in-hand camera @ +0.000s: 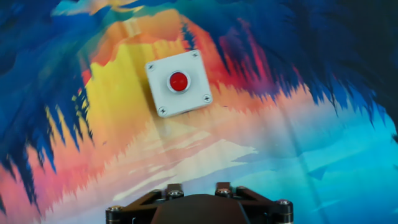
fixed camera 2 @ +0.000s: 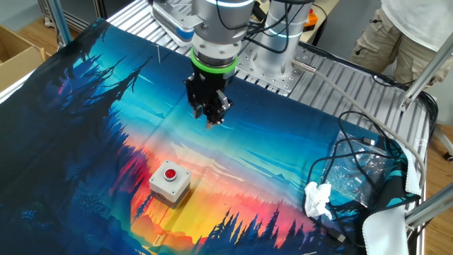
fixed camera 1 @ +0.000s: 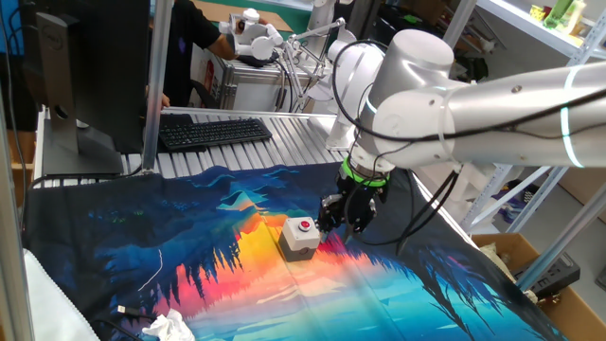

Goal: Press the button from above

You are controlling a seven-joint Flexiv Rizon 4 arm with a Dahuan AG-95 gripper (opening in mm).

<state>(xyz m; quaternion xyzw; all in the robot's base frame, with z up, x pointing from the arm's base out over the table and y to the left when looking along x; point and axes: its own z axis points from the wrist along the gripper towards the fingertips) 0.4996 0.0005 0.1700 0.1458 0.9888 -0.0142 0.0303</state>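
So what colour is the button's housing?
Light grey, almost white, under the red cap of the button; clearest in the hand view.

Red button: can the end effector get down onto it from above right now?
Probably yes. The red button faces up with nothing over it, and the end effector hangs apart from it over the printed cloth, so it must shift across first.

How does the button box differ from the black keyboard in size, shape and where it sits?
Size: the button box is small; the keyboard is far wider.
Shape and colour: the button box is a light grey cube with a round red cap; the keyboard is flat, long and black.
Place: the button box stands on the printed cloth near the end effector; the keyboard lies on the bare slatted metal beyond it.
Shared: both sit flat on the table, untouched.
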